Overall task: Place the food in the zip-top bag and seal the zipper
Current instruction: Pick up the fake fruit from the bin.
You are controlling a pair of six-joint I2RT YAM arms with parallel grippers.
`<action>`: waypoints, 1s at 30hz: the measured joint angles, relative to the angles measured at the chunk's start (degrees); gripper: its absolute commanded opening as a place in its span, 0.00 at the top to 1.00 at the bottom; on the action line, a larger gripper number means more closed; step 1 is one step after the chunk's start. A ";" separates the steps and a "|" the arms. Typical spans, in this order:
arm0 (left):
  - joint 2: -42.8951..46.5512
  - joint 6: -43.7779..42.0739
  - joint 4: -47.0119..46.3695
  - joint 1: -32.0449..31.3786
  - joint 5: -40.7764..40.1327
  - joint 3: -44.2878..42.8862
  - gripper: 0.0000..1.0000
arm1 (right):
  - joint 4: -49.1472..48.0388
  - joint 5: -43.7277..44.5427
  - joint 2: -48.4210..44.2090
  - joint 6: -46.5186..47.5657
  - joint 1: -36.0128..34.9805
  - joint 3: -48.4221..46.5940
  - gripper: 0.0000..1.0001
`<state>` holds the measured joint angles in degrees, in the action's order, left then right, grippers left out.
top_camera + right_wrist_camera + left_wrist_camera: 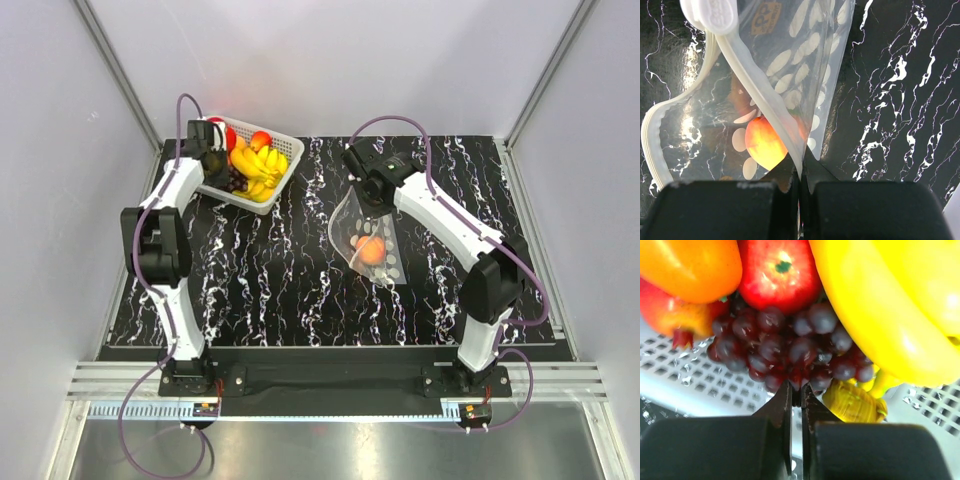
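The food lies in a white lattice basket (291,141) at the back left. In the left wrist view a dark purple grape bunch (785,340) sits below a red apple (780,270), an orange fruit (690,265) and yellow bananas (880,305). My left gripper (796,392) is shut on the lower tip of the grape bunch (237,181). My right gripper (800,172) is shut on the mouth edge of the dotted zip-top bag (790,65) and holds it up off the table. The zipper (755,90) gapes open. A peach (765,142) rests inside the bag (372,232).
The black marbled table (280,290) spreads between the basket and the bag. A small yellow ridged item (855,402) lies beside the grapes. Grey walls enclose the back and both sides.
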<state>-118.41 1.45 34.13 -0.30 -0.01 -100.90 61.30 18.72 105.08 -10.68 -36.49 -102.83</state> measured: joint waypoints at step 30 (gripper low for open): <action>29.86 5.33 -10.08 -2.54 6.32 14.10 1.00 | -0.15 -0.24 -1.18 0.22 0.02 -0.07 1.00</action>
<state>-88.55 6.79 24.05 -2.83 6.31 -86.80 61.14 18.48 103.90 -10.46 -36.47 -102.89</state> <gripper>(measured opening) 0.053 0.011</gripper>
